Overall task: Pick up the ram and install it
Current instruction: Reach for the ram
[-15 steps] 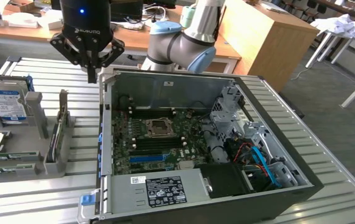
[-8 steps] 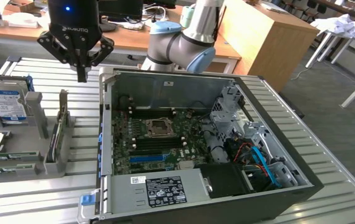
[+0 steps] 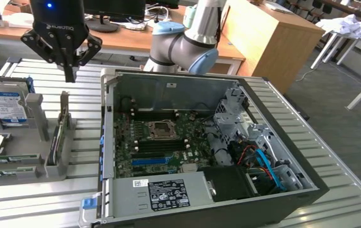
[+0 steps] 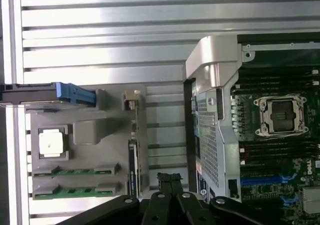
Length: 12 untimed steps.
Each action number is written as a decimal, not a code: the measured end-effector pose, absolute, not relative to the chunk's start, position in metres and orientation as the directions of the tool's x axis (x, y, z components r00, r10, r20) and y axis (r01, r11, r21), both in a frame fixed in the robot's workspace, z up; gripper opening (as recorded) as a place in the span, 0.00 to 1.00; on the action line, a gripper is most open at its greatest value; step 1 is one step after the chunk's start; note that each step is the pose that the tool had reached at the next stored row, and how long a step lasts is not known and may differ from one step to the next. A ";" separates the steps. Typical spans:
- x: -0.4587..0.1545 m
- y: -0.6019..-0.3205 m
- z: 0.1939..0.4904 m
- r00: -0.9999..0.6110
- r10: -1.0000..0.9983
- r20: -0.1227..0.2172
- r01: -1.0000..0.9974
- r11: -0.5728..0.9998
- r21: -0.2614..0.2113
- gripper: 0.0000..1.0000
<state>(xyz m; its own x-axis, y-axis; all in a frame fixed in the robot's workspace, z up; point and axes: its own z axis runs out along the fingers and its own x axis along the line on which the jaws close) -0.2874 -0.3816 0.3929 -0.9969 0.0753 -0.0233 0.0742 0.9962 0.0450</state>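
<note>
Two green ram sticks [image 4: 75, 171] lie side by side in slots of a grey parts holder [image 4: 90, 132]; in the exterior view the ram [image 3: 0, 161] lies at the holder's near end, at that view's left. My gripper [image 3: 70, 76] hangs above the table between the holder and the open computer case [image 3: 107, 76], higher than both. Its fingers are shut with nothing between them. The wrist view looks past the shut gripper [image 4: 170, 177] at the holder and the case. The motherboard [image 3: 161, 142] lies exposed with its processor socket [image 4: 280, 115] and long dark memory slots [image 4: 277, 147] beside it.
The holder also carries a hard drive [image 3: 6, 107] with a blue-white label standing upright, a square silver processor chip [image 4: 52, 142], and a thin part on edge [image 3: 57, 142]. The table [image 4: 100, 35] is ribbed metal. A wooden desk [image 3: 275, 33] stands behind the arm.
</note>
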 end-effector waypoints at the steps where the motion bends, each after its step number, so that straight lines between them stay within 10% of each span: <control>1: -0.291 -0.381 0.393 -0.997 0.075 -0.023 0.074 0.996 0.045 0.11; 12: -0.326 -0.378 0.393 -0.997 0.075 -0.023 0.074 0.996 0.045 0.11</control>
